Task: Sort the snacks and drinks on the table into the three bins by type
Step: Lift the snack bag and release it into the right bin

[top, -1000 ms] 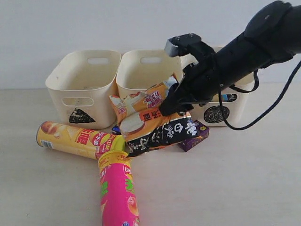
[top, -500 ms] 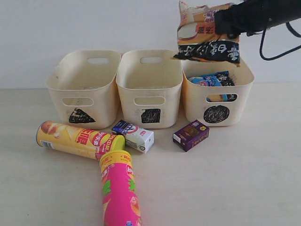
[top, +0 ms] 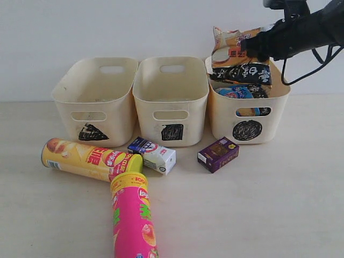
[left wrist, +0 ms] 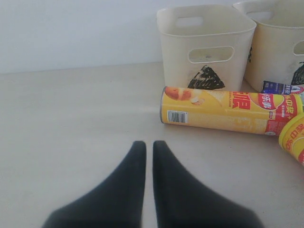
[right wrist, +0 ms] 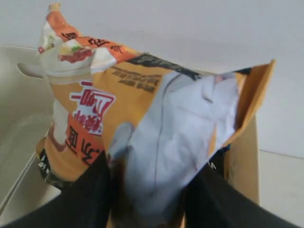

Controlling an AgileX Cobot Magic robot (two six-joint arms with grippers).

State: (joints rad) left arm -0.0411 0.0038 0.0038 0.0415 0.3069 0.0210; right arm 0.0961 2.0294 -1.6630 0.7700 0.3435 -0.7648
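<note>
While right fingers (right wrist: 90,204) clamp orange bag (top: 231,45) — long axis tilted — left fingers (left wrist: 128,180) together, empty

The broad pale beige table (top: 279,204) carries three cream plastic tubs in a row. The circle-marked bin (top: 247,121) stands under the right pincer (top: 248,47), with the square-marked bin (top: 171,102) and triangle-marked bin (top: 94,102) beyond it toward the left arm's side. Below that pincer, in front of the bins, lie a small purple carton (top: 218,153) and a blue-white carton (top: 153,154). Ahead of the left pincer (left wrist: 145,145) a yellow chip tube (top: 88,158) lies flat, with a pink chip tube (top: 133,217) close against its end
</note>
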